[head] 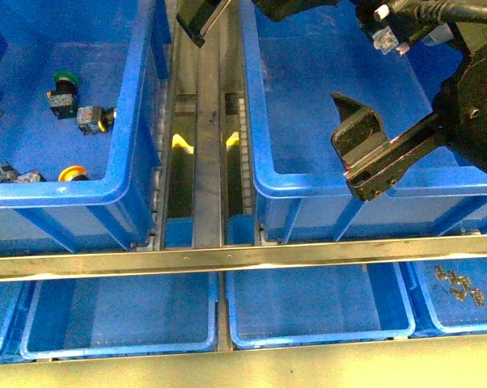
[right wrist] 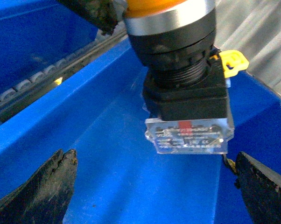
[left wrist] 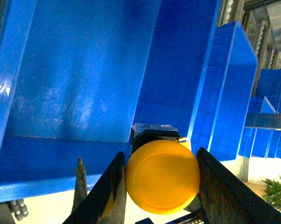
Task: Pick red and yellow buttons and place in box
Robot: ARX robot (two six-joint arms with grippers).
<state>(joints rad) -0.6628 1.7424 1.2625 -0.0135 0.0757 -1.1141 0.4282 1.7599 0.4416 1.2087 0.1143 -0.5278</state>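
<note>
My left gripper is shut on the yellow button, one finger on each side of its round yellow cap. It hangs over the inside of the box, a deep blue crate. The right wrist view shows the yellow button from below, with its black body and clear labelled base over the box floor. My right gripper is open and empty above the box, below the held button's clear base. The red button is not in view.
A second blue crate on the left holds loose pushbuttons: two green-capped ones and yellow-capped ones. A roller track runs between the crates. A metal rail crosses in front, with shallow trays below.
</note>
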